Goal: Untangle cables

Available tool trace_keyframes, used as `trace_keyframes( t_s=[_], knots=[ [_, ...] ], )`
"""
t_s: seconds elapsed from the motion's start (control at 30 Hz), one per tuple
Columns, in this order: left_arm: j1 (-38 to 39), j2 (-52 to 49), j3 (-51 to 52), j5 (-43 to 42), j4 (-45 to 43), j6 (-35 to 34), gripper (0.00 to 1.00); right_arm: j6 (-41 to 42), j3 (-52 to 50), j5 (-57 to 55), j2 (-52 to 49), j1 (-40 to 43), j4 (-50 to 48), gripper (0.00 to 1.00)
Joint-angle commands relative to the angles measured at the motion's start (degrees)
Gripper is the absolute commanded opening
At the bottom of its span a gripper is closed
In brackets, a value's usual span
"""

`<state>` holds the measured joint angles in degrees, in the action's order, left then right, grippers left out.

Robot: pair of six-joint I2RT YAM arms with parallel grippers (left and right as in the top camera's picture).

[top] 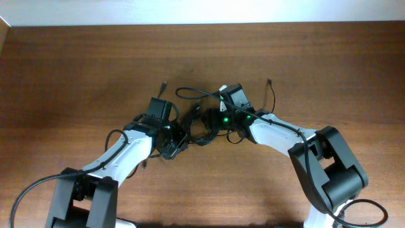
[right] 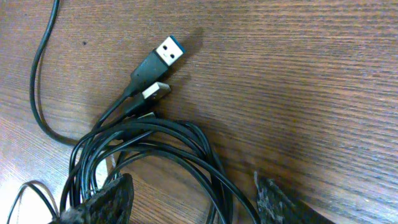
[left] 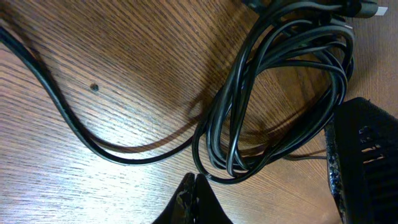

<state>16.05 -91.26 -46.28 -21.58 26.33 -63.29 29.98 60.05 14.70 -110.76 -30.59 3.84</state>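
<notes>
We see a bunch of thin black cables (top: pixel 199 126) lying in the middle of the brown wooden table (top: pixel 76 76). They sit right between the two arms.

The left gripper (left: pixel 193 183) has its two fingers pressed tight together. The tip is just beside the lowest loop of the cables (left: pixel 217 134). No cord is pinched there. One lone black cord (left: pixel 93 147) bends across the wood to the side, apart from the bunch at first, then runs into it. A black block with little slots (left: pixel 364 162) stands close against the loops on the other side.

The right gripper (right: pixel 189 193) has its fingers (right: pixel 109 199) spread wide. Several loops of the cables (right: pixel 155 134) run through the gap, and nothing is squeezed. Just past the loops lie a big flat black plug with a silver and blue end (right: pixel 163 55) and a smaller silver-tipped plug (right: pixel 155 92), side by side.

From above, both arms crowd over the bunch and hide much of it.
</notes>
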Motion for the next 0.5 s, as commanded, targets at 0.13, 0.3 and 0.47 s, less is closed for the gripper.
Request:
trace_keyframes(
  t_s=[0.13, 0.3, 0.47],
  knots=[
    [0.1, 0.9, -0.5, 2.4, -0.2, -0.5, 0.03, 0.2, -1.7, 0.1, -2.9, -0.3, 1.7, 0.64],
    [0.1, 0.9, -0.5, 2.4, -0.1, -0.5, 0.03, 0.2, -1.7, 0.1, -2.9, -0.3, 1.7, 0.64],
    [0.1, 0.9, -0.5, 2.4, -0.1, -0.5, 0.04, 0.2, -1.7, 0.1, -2.9, -0.3, 1.7, 0.64]
  ],
)
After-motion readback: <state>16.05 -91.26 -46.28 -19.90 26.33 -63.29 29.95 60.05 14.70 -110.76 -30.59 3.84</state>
